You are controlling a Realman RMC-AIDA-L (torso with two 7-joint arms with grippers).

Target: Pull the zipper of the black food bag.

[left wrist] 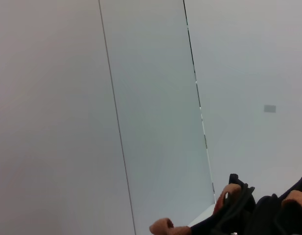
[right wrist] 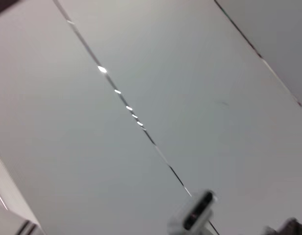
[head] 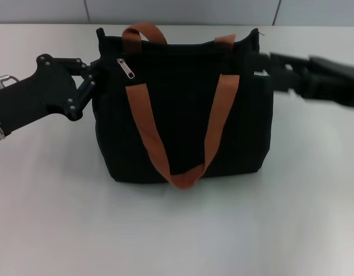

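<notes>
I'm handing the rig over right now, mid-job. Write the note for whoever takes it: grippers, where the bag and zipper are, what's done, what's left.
Left gripper: pressed against the bag's left upper corner, beside the zipper. It grips the fabric.
Right gripper: at the bag's right upper edge; it is open and holds nothing.
Bag: upright on the table, front facing the robot, orange straps hanging down the front.
Zipper: silver tab hanging at the left end of the zip line, held by neither gripper.
Done: both arms are brought up to the bag's sides.
Left: grasp the tab and pull it along the zip line.
</notes>
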